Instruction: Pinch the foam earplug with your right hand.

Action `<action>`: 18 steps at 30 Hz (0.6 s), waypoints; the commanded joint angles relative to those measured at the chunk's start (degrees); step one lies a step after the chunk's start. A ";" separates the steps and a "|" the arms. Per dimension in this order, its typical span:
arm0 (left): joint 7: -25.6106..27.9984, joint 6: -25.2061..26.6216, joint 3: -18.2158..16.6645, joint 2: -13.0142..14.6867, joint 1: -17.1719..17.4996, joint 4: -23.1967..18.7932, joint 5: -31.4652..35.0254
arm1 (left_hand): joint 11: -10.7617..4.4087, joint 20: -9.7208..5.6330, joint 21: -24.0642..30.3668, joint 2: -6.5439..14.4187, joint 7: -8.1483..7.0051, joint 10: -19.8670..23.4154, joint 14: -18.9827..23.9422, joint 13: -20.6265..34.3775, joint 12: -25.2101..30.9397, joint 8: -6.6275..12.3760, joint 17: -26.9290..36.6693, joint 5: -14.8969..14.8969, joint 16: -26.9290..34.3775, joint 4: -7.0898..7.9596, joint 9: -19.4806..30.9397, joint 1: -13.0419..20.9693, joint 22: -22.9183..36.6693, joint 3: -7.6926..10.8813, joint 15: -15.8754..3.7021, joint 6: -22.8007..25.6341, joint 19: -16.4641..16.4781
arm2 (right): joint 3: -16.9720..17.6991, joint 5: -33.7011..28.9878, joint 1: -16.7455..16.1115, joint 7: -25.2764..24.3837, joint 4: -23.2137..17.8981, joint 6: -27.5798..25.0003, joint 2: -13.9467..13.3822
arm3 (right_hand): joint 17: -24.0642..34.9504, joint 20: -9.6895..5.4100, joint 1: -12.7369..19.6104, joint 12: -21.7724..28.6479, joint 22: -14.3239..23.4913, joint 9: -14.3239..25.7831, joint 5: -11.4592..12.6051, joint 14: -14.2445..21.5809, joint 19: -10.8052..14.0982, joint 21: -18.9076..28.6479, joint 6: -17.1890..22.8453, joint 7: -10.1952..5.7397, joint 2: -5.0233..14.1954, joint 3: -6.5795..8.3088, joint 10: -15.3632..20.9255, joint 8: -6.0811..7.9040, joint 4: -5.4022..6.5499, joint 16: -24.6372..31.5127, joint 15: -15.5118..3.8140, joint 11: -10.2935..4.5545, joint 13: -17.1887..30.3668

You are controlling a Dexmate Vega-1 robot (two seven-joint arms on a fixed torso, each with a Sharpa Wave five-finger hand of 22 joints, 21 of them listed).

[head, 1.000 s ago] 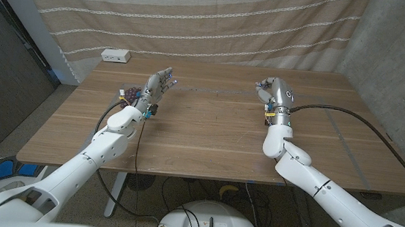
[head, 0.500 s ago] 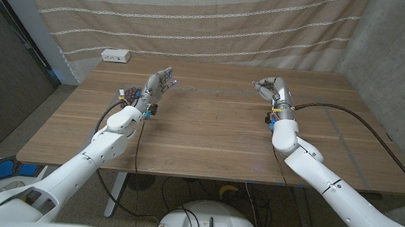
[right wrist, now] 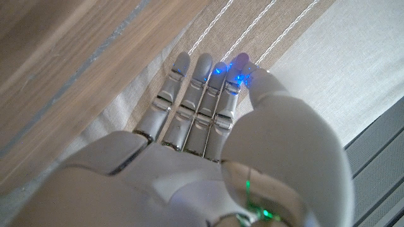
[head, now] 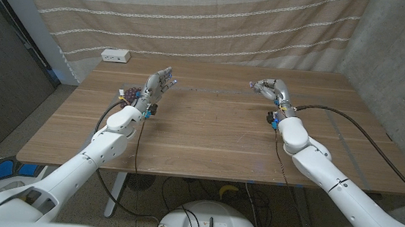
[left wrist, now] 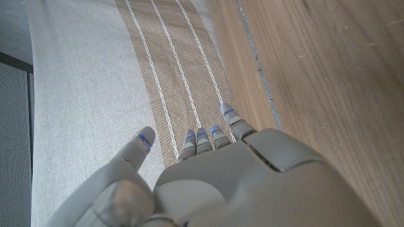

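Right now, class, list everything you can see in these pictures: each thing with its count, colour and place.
table: one, brown wood, under both arms
curtain: one, beige with white stripes, behind the table
box: one, white, at the table's far left corner
cable: one, black, on the table's right side
foam earplug: cannot be made out
left robot hand: one, grey, over the table's far left, holding nothing
right robot hand: one, grey, far right, thumb against fingertips

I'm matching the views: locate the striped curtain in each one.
Head view: curtain across the top, behind the table.
Left wrist view: curtain beyond the left hand.
Right wrist view: curtain beyond the right hand.
Shared landmark: the table's far edge.
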 commanded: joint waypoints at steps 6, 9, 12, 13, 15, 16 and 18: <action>-0.37 -0.14 0.04 -0.02 -0.15 0.20 0.01 | -0.02 0.33 -0.16 3.63 0.22 -0.15 -0.21 0.25 0.16 -0.05 0.00 -0.12 -0.10 -0.31 0.25 0.34 0.24 -0.05 -0.20 -0.23 0.06 | 2.74 20.38 0.86 16.93 4.59 6.33 0.88 | 0.81 -0.17 -0.70 0.35 0.32 14.53 1.18 0.83 0.23 0.80 -0.53 0.10 -0.02 3.51 3.59 10.85 1.07 -0.07 -5.11 -3.27 0.76; -0.52 -0.28 0.10 -0.04 -0.22 0.32 0.08 | 0.00 0.33 -0.15 3.64 0.19 -0.14 -0.20 0.25 0.17 -0.03 0.00 -0.12 -0.09 -0.35 0.25 0.34 0.24 -0.05 -0.19 -0.20 0.08 | 2.80 22.10 1.06 18.54 5.00 6.52 0.84 | 1.01 -0.17 -0.91 0.39 0.32 14.81 1.63 0.95 0.18 0.98 -0.63 0.03 -0.12 3.70 3.58 11.07 1.10 -0.17 -5.03 -3.25 1.02; -0.57 -0.24 0.13 -0.09 -0.30 0.36 0.05 | -0.04 0.38 -0.15 3.65 0.21 -0.16 -0.20 0.25 0.16 -0.04 0.00 -0.12 -0.09 -0.37 0.25 0.34 0.24 -0.05 -0.21 -0.22 0.07 | 2.96 23.78 1.19 19.73 5.35 6.69 0.99 | 1.19 -0.19 -0.99 0.44 0.33 14.91 1.98 1.06 0.18 1.14 -0.66 0.10 -0.20 3.86 3.63 11.20 1.07 -0.22 -4.93 -3.27 1.23; -0.42 -0.08 0.05 -0.17 -0.26 0.25 -0.15 | -0.04 0.39 -0.15 3.64 0.19 -0.12 -0.21 0.25 0.18 -0.03 0.01 -0.12 -0.09 -0.38 0.25 0.32 0.24 -0.05 -0.23 -0.20 0.07 | 2.95 24.02 1.29 19.94 5.51 6.78 1.03 | 1.28 -0.21 -1.08 0.42 0.33 14.91 2.09 1.07 0.16 1.19 -0.70 0.10 -0.23 3.88 3.55 11.21 1.10 -0.24 -4.95 -3.25 1.30; -0.56 -0.22 0.11 -0.14 -0.32 0.35 -0.02 | -0.03 0.36 -0.15 3.63 0.17 -0.16 -0.19 0.25 0.16 -0.04 0.00 -0.12 -0.09 -0.41 0.25 0.33 0.24 -0.06 -0.20 -0.22 0.08 | 2.98 24.92 1.50 21.01 5.89 6.97 1.02 | 1.39 -0.20 -1.17 0.49 0.33 14.85 2.28 1.00 0.14 1.27 -0.69 0.11 -0.29 3.94 3.70 11.21 1.11 -0.31 -4.91 -3.30 1.41; -0.54 -0.19 0.14 -0.12 -0.33 0.33 0.03 | 0.00 0.38 -0.15 3.64 0.16 -0.14 -0.18 0.25 0.17 -0.04 0.00 -0.12 -0.09 -0.41 0.25 0.33 0.24 -0.06 -0.19 -0.22 0.09 | 2.97 25.08 1.54 21.11 5.95 7.05 1.04 | 1.39 -0.21 -1.20 0.48 0.33 14.83 2.32 1.01 0.13 1.29 -0.64 0.10 -0.31 3.96 3.67 11.23 1.11 -0.33 -4.93 -3.30 1.43; -0.50 -0.04 0.10 -0.15 -0.33 0.27 -0.11 | -0.03 0.39 -0.15 3.62 0.17 -0.14 -0.22 0.25 0.17 -0.04 0.01 -0.12 -0.10 -0.43 0.25 0.31 0.24 -0.07 -0.16 -0.22 0.09 | 2.95 25.88 1.80 22.17 6.39 7.26 1.08 | 1.54 -0.20 -1.28 0.49 0.34 14.92 2.53 1.17 0.22 1.42 -0.63 0.15 -0.36 4.03 3.64 11.33 1.11 -0.29 -4.97 -3.33 1.56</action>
